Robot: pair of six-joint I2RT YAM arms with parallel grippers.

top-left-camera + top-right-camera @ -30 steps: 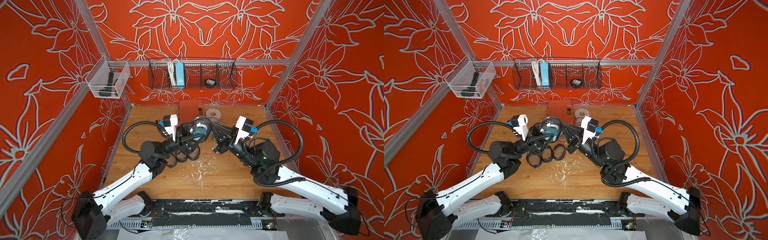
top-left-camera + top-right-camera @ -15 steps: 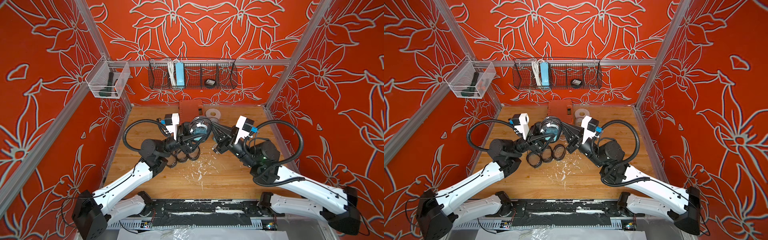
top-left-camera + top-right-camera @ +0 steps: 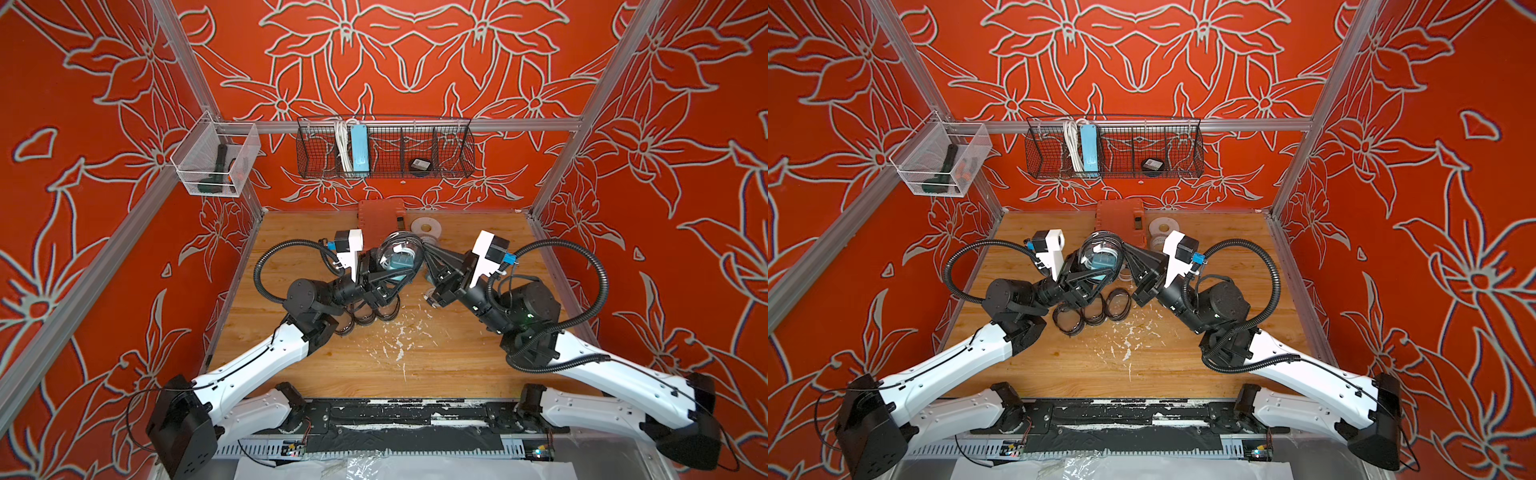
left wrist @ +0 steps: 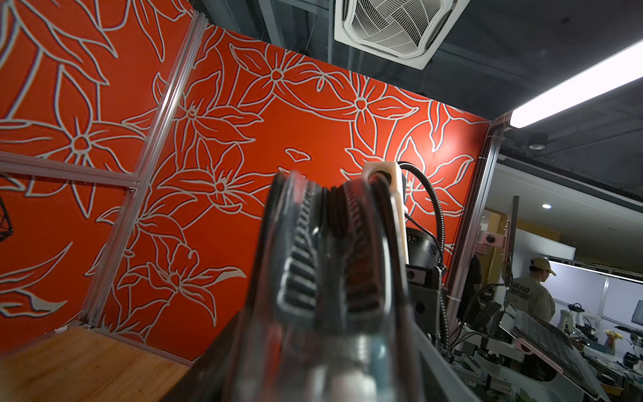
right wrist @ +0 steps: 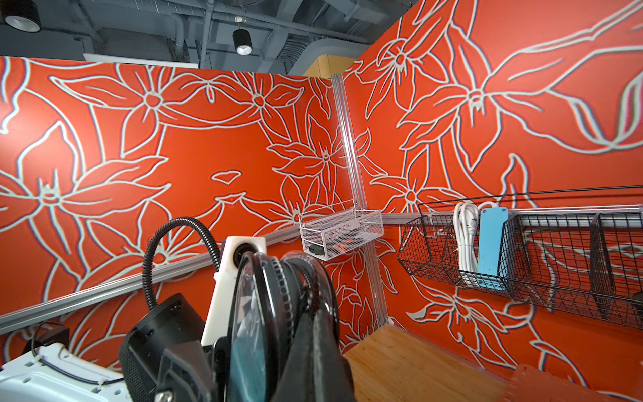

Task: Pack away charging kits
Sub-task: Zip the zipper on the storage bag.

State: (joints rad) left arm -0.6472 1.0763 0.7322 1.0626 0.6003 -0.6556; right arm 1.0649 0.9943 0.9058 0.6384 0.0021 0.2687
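A clear-faced, black-rimmed pouch hangs above the table's back middle, held between both arms. Through its face show a teal plug and a coiled white cable. My left gripper clasps the pouch across its faces; in the left wrist view the pouch and its zipper fill the space between the jaws. My right gripper is shut on the pouch's zipper edge. Three empty pouches lie on the table under the left arm.
A black wire basket on the back wall holds a light-blue power strip and a black round item. A clear bin hangs at the left corner. An orange case and tape rolls sit at the table's back.
My left arm has shifted slightly around the pouch. The pouch stays raised between both grippers, and the right arm has not moved.
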